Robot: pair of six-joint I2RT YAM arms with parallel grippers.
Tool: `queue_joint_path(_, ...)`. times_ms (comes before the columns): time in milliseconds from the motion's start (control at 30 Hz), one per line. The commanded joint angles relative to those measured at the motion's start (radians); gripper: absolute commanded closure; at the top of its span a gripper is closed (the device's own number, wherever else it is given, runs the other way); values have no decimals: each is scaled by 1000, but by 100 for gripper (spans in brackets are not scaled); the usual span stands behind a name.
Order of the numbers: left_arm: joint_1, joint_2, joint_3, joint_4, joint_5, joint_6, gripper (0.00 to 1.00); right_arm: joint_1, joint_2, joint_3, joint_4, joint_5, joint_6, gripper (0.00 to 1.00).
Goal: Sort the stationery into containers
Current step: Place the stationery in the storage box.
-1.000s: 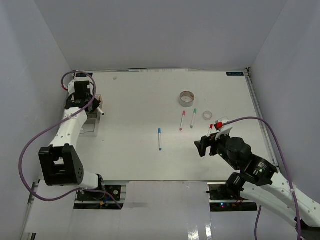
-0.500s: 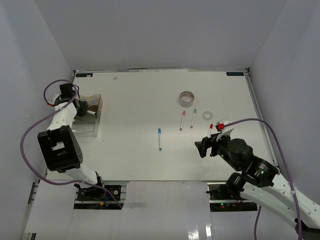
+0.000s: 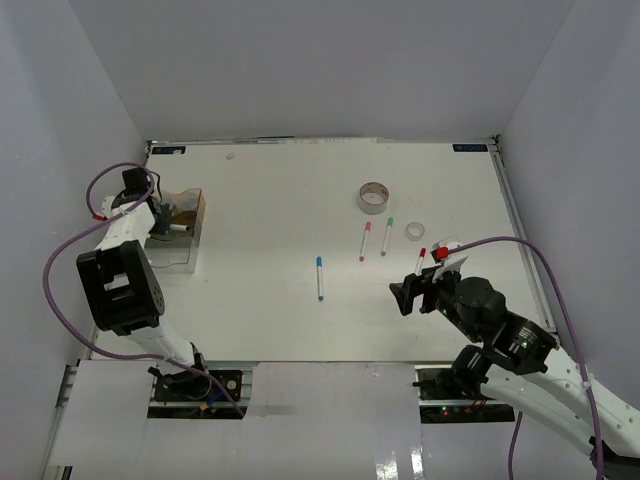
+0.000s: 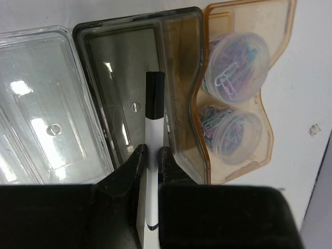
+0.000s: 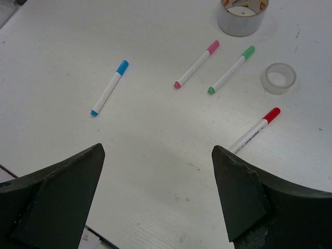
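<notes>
In the left wrist view my left gripper point(image 4: 152, 150) is shut on the black-capped marker point(image 4: 154, 122), holding it over the dark compartment of the amber-brown box point(image 4: 284, 31). Two round clear jars point(image 4: 236, 65) point(image 4: 232, 129) of paper clips sit in the box's amber side. In the top view the left gripper point(image 3: 160, 214) is at the box point(image 3: 197, 210) at far left. My right gripper point(image 5: 155, 155) is open and empty above the table. Ahead of it lie the blue point(image 5: 109, 87), pink point(image 5: 196, 64), green point(image 5: 231, 69) and red point(image 5: 254, 129) markers, the small tape roll point(image 5: 279, 78) and the large tape roll point(image 5: 241, 15).
A clear plastic tray or lid point(image 4: 36, 104) lies beside the box's dark compartment. White walls enclose the table on the left, back and right. In the top view the right gripper point(image 3: 412, 290) hovers near the red marker point(image 3: 421, 258).
The left wrist has swung back to the far-left side of the box, carrying the black-capped marker over it. The right arm has not moved.
</notes>
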Motion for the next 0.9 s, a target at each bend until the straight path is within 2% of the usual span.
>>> queue_joint_path(0,10,20,35,4,-28,-51,89,-1,-1,-10,27,-6,4,10)
queue_joint_path(100,10,33,46,9,-23,-48,82,-2,-5,-15,27,-6,8,10)
queue_joint_path(300,10,13,52,27,-3,-28,50,-2,-1,-15,27,-6,11,10)
queue_joint_path(400,10,-10,51,29,-3,-4,46,-2,2,-15,25,-6,9,10)
queue_joint_path(467,10,-31,48,30,5,21,38,-2,4,-15,27,-7,11,10)
queue_joint_path(533,10,-48,48,32,34,41,34,-2,5,-15,27,-6,11,10)
queue_joint_path(567,8,-70,48,33,49,79,29,-2,5,-15,27,-4,11,10)
queue_joint_path(700,-33,-149,49,49,117,241,22,-2,7,-16,28,3,11,10)
queue_joint_path(867,-243,-240,43,55,144,488,18,-1,27,-15,31,6,11,10)
